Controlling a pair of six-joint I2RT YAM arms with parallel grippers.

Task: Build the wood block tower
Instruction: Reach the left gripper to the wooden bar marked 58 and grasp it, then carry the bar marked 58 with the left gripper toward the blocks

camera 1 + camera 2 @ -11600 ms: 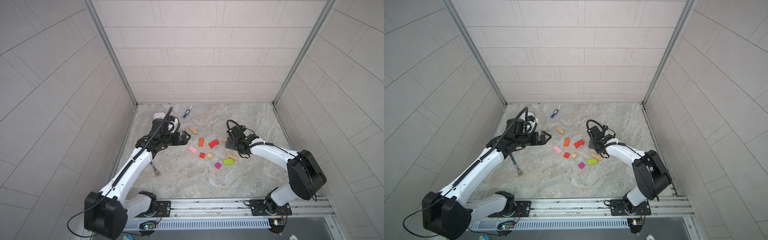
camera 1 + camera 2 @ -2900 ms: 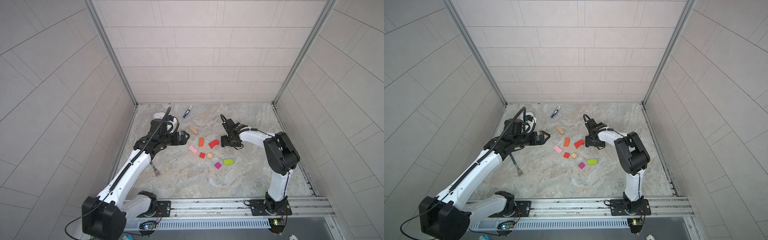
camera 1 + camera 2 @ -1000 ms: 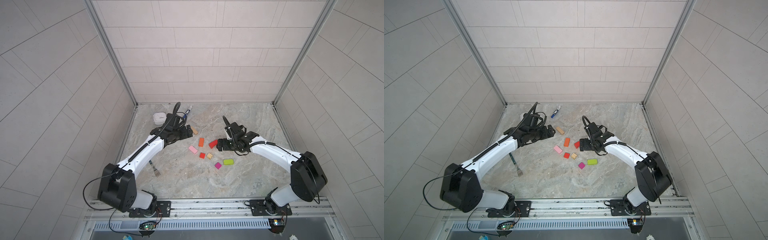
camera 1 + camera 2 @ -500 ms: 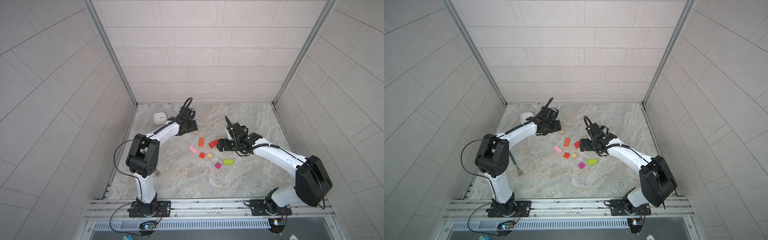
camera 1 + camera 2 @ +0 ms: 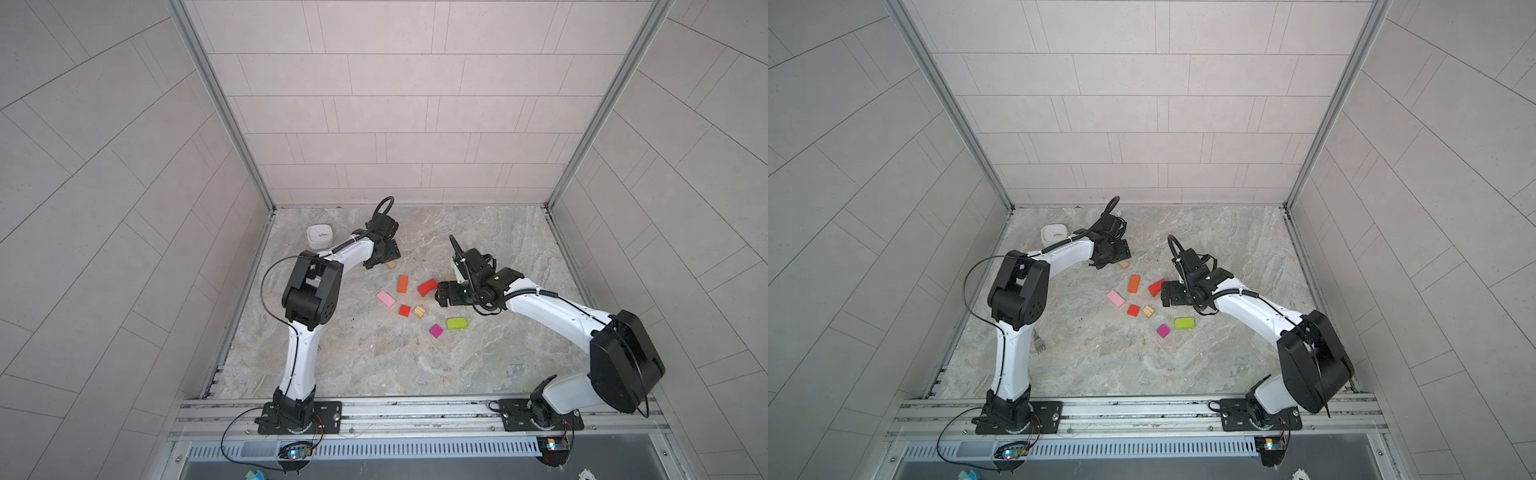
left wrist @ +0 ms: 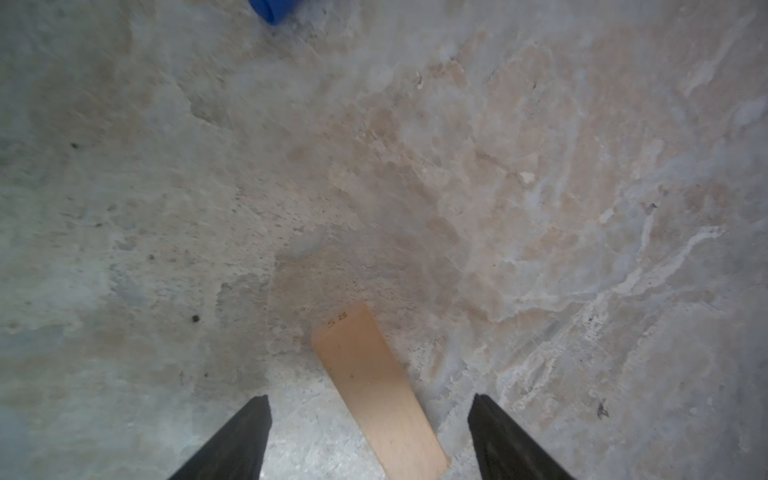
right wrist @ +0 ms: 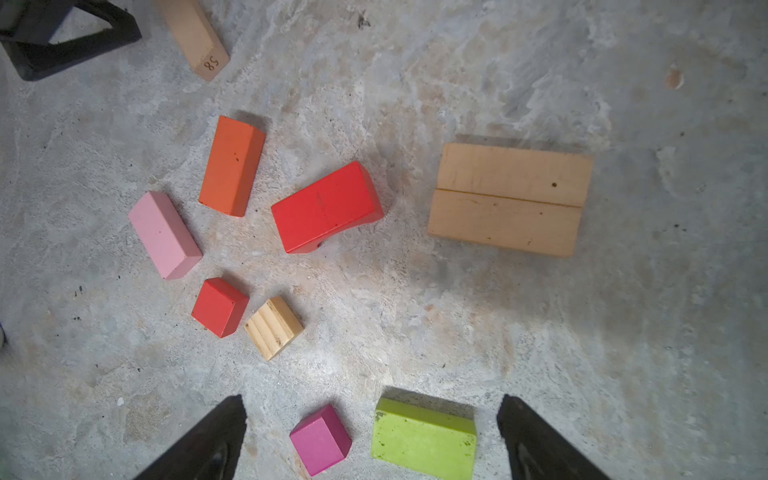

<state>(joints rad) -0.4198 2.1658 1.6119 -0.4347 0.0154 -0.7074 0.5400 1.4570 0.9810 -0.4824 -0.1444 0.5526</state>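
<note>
Blocks (image 5: 1133, 284): lie singly on the stone floor (image 5: 374, 357), between the arms, none stacked.
White lidded container: far left, near the back wall.
Left gripper (image 6: 368, 409): jaws apart, straddling a tan bar (image 6: 374, 386) with a gap on each side, gripping nothing.
Pink bar (image 5: 386, 299): left edge of the cluster.
Orange bar (image 5: 402, 283): just beside the pink bar, apart.
Red cube (image 5: 404, 310), tan cube (image 5: 419, 311): side by side.
Red arch (image 5: 427, 286): right of the orange bar.
Magenta cube (image 5: 436, 331), lime bar (image 5: 456, 323): nearest the front, close together.
Tan pair (image 7: 511, 199): two bars flush together, right of the arch.
Right gripper (image 7: 370, 399): jaws wide, empty, above the floor by the arch.
</note>
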